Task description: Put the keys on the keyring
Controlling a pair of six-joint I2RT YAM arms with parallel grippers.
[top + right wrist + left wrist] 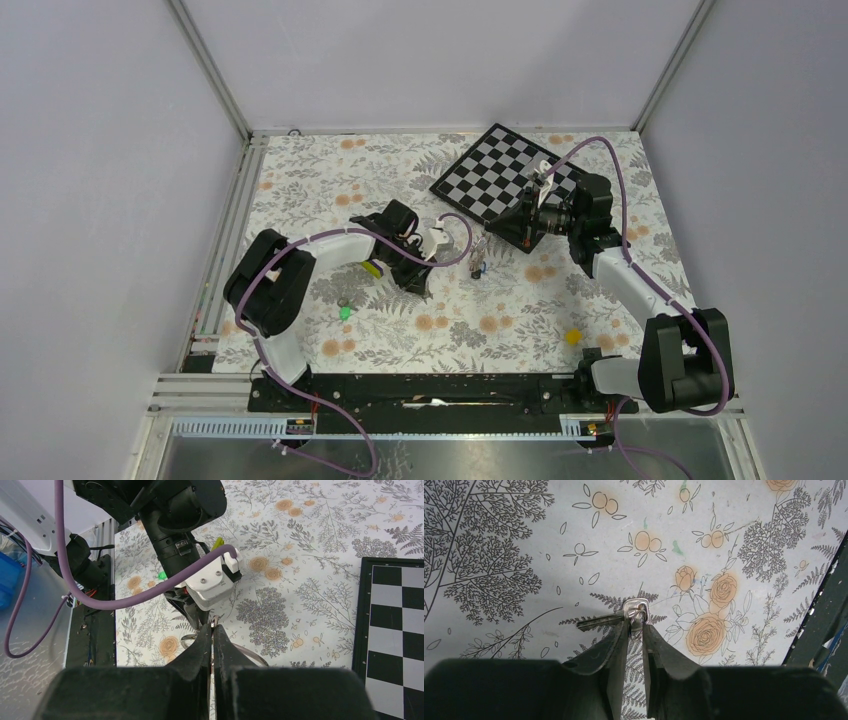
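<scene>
While left gripper (636,627) straddles keyring (638,614), key (596,623) sits threaded.

Black-white checkerboard (487,178) sits angled at far right of floral tabletop (310,185); small yellow cube (573,337) near front right

On the floral-print table (480,305), the black-and-white chequered board (495,178) lies at one o'clock, the green-headed metal key (345,312) at eight, the small yellow cube (573,337) at four.

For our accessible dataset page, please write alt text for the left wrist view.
The left hand has the keyring between its two dark, part-open fingers, and a silver key on the ring sticks out to the left. Behind them is a table cover printed with grey ferns and orange flowers.
</scene>
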